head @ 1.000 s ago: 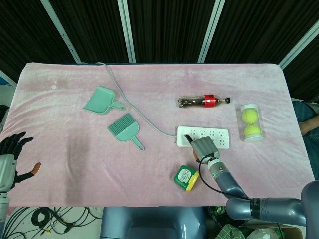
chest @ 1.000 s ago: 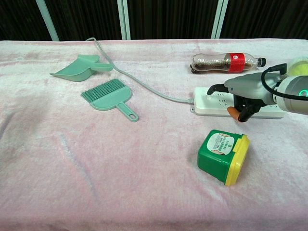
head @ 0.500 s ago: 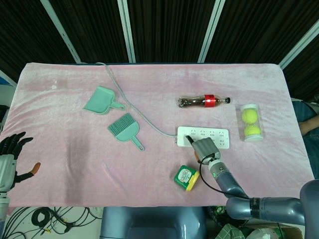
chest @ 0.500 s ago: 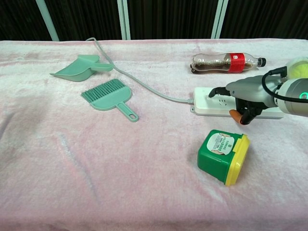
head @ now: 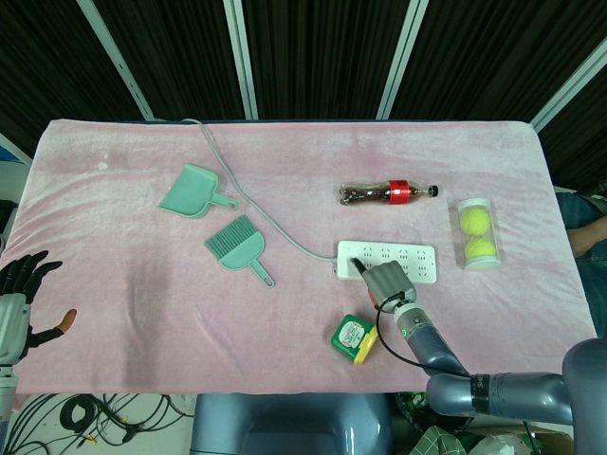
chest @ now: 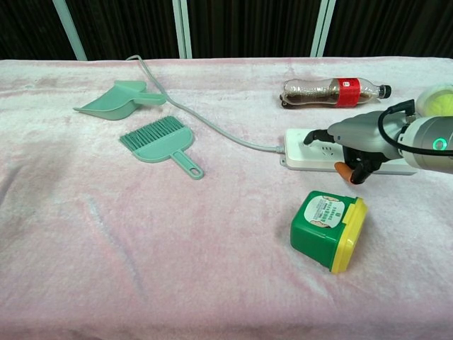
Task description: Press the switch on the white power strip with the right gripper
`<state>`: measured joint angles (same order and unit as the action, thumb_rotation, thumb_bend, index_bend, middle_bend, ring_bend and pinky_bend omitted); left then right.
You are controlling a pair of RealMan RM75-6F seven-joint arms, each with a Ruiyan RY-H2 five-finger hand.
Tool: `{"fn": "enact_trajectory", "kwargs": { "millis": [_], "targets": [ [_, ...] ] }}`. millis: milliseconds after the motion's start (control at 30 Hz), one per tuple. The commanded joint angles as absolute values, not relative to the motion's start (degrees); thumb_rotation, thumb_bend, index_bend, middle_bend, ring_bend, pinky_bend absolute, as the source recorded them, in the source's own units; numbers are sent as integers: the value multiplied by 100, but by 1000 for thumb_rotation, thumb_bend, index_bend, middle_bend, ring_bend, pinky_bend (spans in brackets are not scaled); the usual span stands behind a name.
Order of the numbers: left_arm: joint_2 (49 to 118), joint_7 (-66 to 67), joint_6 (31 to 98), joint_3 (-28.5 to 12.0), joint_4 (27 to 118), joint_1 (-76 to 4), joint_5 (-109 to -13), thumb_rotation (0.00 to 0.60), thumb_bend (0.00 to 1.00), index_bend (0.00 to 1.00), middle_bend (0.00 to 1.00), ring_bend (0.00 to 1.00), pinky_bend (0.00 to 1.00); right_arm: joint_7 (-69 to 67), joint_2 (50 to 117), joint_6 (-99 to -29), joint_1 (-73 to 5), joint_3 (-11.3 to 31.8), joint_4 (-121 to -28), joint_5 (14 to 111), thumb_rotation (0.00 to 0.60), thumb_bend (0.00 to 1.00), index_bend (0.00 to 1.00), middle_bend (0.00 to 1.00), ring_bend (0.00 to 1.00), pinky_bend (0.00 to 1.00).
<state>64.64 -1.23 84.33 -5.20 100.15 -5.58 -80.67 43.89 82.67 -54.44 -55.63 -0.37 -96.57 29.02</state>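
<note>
The white power strip [head: 413,258] lies right of the table's middle, its grey cord [head: 270,220] running off to the back left. My right hand [head: 384,282] hovers over the strip's left end with most fingers curled in. One dark fingertip [chest: 309,137] reaches out and touches the top of the strip [chest: 301,157] at that end. The switch itself is hidden beneath the finger. In the chest view the right hand [chest: 357,138] covers the strip's middle. My left hand [head: 19,299] hangs off the table's front left corner, fingers spread, holding nothing.
A green tub with a yellow lid [chest: 328,230] sits just in front of the strip. Behind the strip lies a cola bottle [head: 389,192], and to its right a tube of tennis balls [head: 479,233]. A teal brush [head: 237,245] and dustpan [head: 193,191] are at centre left.
My right hand has shifted only slightly, sinking a little onto the strip's left end with its fingertip staying there. The left hand has not moved.
</note>
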Motion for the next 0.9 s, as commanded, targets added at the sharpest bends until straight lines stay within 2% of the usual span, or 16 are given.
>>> {"fn": "enact_trajectory", "kwargs": {
  "millis": [33, 233, 333, 467, 633, 667, 733, 833, 900],
  "targets": [
    [6463, -128, 8437, -521, 10014, -557, -8068, 600, 272, 189, 75, 27, 0, 4510, 8273, -5457, -5625, -82, -9655, 2758, 600, 648, 485, 991, 1000, 1000],
    [6461, -140, 8438, -514, 10012, -554, -8078, 600, 272, 189, 75, 27, 0, 4685, 8245, -5416, -5729, -138, -9726, 2449, 600, 659, 692, 995, 1000, 1000],
    [6460, -143, 8441, -510, 10013, -551, -8085, 600, 272, 189, 75, 27, 0, 4766, 8240, -5420, -5792, -158, -9750, 2314, 600, 662, 761, 996, 1000, 1000],
    [6453, -156, 8442, -510, 10015, -549, -8086, 600, 272, 189, 75, 27, 0, 4856, 8253, -5400, -5857, -209, -9760, 2189, 600, 664, 820, 998, 1000, 1000],
    [6451, -158, 8422, -510, 10014, -556, -8076, 600, 272, 189, 75, 27, 0, 4800, 8242, -5491, -5881, -160, -9798, 2263, 600, 664, 822, 998, 1000, 1000],
    [6452, -158, 8423, -511, 10014, -556, -8077, 600, 272, 189, 75, 27, 0, 4732, 8240, -5565, -5855, -121, -9802, 2380, 600, 664, 807, 998, 1000, 1000],
    [6451, -158, 8423, -511, 10014, -556, -8074, 600, 272, 189, 75, 27, 0, 4632, 8236, -5671, -5802, -81, -9820, 2552, 600, 664, 700, 998, 1000, 1000],
    [6448, -164, 8423, -517, 10020, -556, -8066, 600, 271, 189, 75, 27, 0, 4444, 8231, -5852, -5703, 5, -9854, 2825, 600, 650, 373, 985, 1000, 1000],
    [6445, -164, 8422, -517, 10020, -556, -8062, 600, 272, 189, 75, 27, 0, 4297, 8232, -5989, -5619, 63, -9868, 3032, 600, 628, 239, 949, 1000, 1000]
  ]
}}
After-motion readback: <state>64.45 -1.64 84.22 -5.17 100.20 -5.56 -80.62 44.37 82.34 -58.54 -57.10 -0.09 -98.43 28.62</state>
